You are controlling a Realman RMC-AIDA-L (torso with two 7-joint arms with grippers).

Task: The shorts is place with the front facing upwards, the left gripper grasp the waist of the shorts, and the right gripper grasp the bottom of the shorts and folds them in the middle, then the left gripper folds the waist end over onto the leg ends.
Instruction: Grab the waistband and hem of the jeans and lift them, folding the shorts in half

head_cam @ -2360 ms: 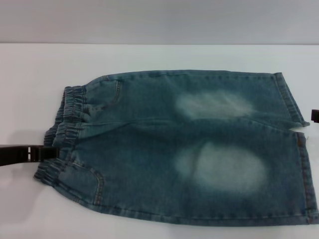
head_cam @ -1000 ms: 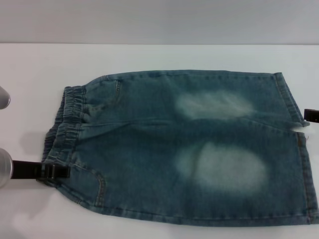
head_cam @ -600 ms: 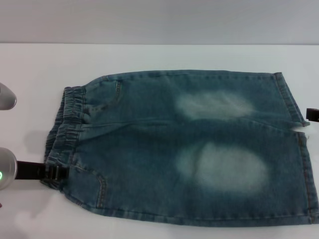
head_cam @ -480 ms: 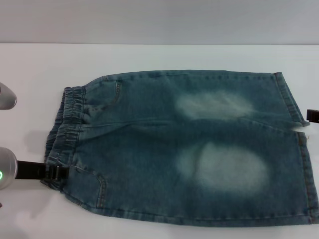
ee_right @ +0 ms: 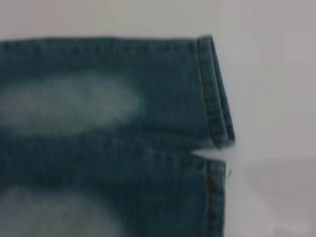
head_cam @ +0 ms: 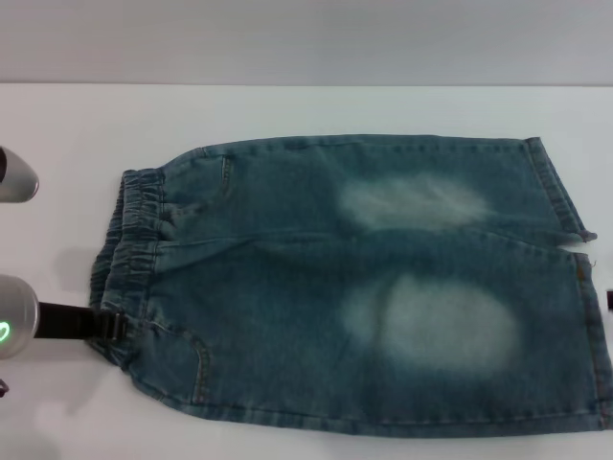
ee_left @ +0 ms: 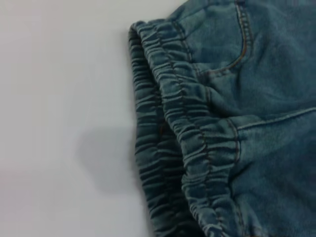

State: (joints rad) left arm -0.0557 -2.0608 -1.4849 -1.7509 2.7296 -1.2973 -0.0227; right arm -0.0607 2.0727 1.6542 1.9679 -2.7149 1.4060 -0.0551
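The blue-green denim shorts (head_cam: 383,287) lie flat on the white table (head_cam: 287,110) with two pale faded patches showing. The gathered waist of the shorts (head_cam: 129,240) is at the left. The straight leg hems, the bottom of the shorts (head_cam: 560,192), are at the right. My left gripper (head_cam: 107,326) reaches in from the left edge and touches the near end of the waistband. The left wrist view shows the ruffled waistband (ee_left: 173,123) close up. Only a black sliver of my right gripper (head_cam: 609,300) shows at the right edge beside the near leg hem. The right wrist view shows the leg hems (ee_right: 215,94) and the split between them.
Bare white tabletop surrounds the shorts on the far side and at the left. A grey wall runs behind the table's far edge. The left arm's silver segments (head_cam: 14,326), with a green light, sit at the left border.
My left gripper slid along the waistband toward the near corner, which drew inward, and its arm came further into view. The right gripper's tip moved from the far hem toward the near one.
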